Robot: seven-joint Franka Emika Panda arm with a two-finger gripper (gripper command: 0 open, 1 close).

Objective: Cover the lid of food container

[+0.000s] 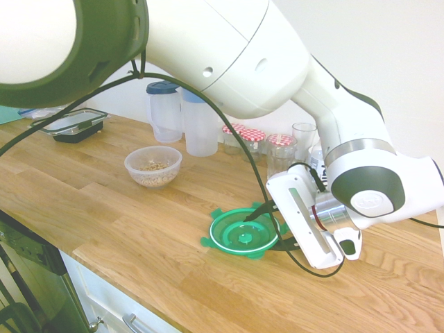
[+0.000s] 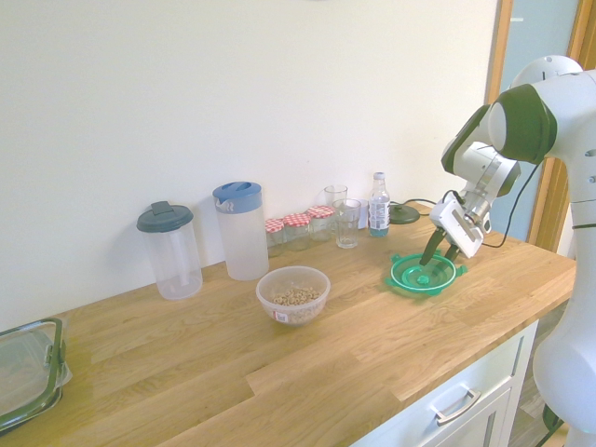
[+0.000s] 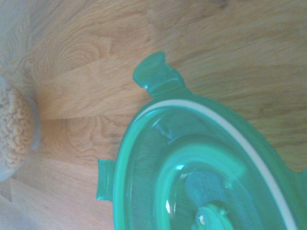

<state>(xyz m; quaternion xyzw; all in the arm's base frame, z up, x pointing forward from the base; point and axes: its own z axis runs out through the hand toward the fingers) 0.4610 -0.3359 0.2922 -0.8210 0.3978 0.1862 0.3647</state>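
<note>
The lid is lying flat on the worktop, directly beneath the claw and well apart from the food container, which is standing uncovered with its grainy food showing. The claw is standing wide, its two dark fingers spread and reaching down astride the lid's rim, one inside and one outside. Whether either finger is touching the plastic, I cannot tell; no firm grip is showing.

Handling assessment: the lid is appearing to be thin translucent plastic, so it is probably going to be light and fairly stiff across the disc, with some give at the clip tabs. The glossy surface is suggesting slipperiness, and a weak pinch is likely to let the disc swivel or droop. Breakage is seeming unlikely, though the tabs are looking like the weakest parts and are not deserving the full load.

Recommended hold: the raised rim, marked by the white ring, is offering the soundest purchase, with one finger inside the wall and the other outside, between two tabs. The centre mark is looking too low and smooth to be serving as a handle. An edge hold is leaving the far side unsupported, so a level, slow carry and a check on tilt above the container are being advised.
</note>
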